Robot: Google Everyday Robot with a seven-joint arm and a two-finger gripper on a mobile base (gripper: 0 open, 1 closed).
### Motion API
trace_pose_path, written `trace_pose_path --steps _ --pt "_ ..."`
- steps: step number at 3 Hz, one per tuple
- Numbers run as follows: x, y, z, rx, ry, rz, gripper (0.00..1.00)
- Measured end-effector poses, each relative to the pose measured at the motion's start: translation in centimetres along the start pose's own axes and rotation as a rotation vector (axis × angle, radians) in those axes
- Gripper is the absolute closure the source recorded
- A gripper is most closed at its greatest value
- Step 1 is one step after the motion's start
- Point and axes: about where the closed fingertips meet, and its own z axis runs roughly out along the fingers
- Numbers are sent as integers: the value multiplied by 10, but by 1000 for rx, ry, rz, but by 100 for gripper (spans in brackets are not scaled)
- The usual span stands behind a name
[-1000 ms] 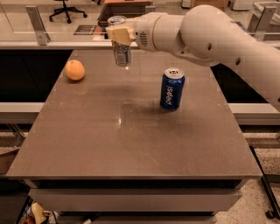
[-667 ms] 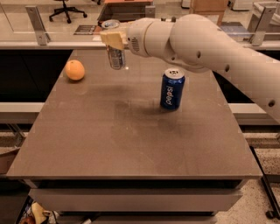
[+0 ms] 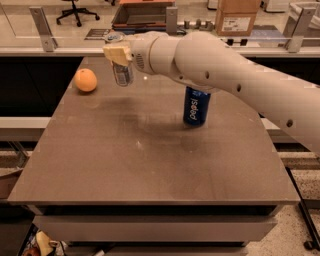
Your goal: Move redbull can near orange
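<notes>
**Silver can gripped, hanging close to the orange**

Your gripper (image 3: 119, 56) is over the far left part of the table (image 3: 150, 165), at the end of the white arm (image 3: 225, 75) that reaches in from the right of the view. Its tan fingers (image 3: 114, 51) are clamped on the top of the silver can (image 3: 122, 75). The can hangs straight below them, close to upright, with most of its body showing under the pads. Its bottom looks clear of the tabletop, and a dark, soft shadow lies on the surface beneath it.

You will find the orange (image 3: 85, 80) resting on the table near the far left edge. The silver can is near it on its right, with a narrow strip of bare table showing between the two; they do not touch. In this view the can's lower end sits at about the height of the orange's middle.

The blue can (image 3: 196, 106) stands upright on the table to the right, well apart from the silver can and partly hidden at its top by the arm passing in front of it. Beyond the table you can see a cardboard box (image 3: 238, 15) and an office chair (image 3: 75, 9).
</notes>
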Motion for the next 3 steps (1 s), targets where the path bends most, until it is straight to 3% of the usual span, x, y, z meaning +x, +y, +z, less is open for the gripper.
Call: trace_pose_path --steps 3 --pt "41 13 40 -36 7 27 100"
